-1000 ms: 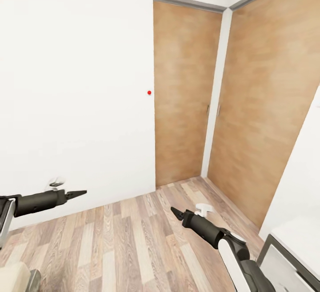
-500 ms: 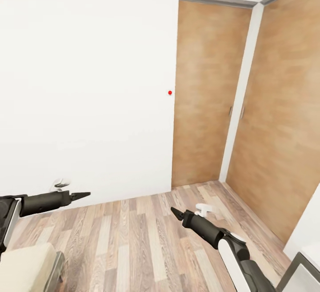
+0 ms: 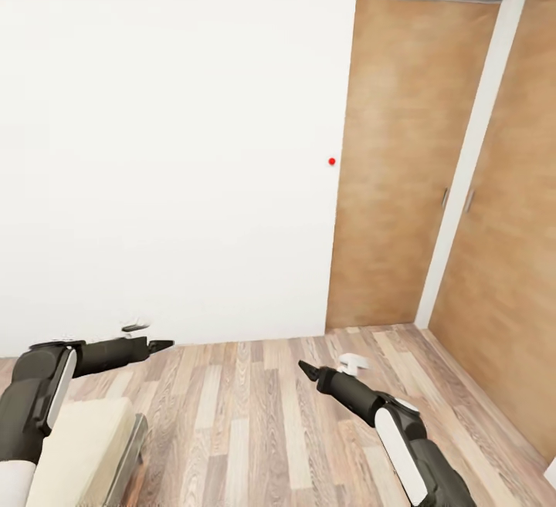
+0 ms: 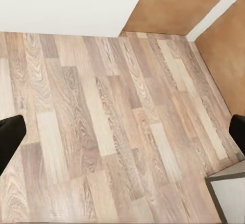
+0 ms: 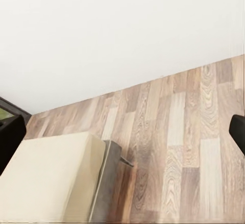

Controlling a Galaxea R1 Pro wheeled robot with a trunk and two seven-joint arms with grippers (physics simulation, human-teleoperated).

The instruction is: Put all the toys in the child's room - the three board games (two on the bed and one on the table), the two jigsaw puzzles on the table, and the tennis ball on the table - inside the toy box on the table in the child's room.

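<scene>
Head view: left gripper (image 3: 161, 346) held level over the wood-plank floor (image 3: 255, 422), arm bent back at the elbow, pointing toward the white wall (image 3: 170, 144); fingers spread wide open. Right gripper (image 3: 307, 370) reaching forward and low, likewise spread wide open. Corner of the bed (image 3: 81, 449) just beneath the left arm. Wooden doors (image 3: 409, 160) beyond.

Left wrist view: dark fingertips (image 4: 10, 137) spread wide at both edges, nothing between but floor.

Right wrist view: fingertips (image 5: 10, 137) spread apart, bed (image 5: 51, 178) corner near one fingertip, on the floor.
</scene>
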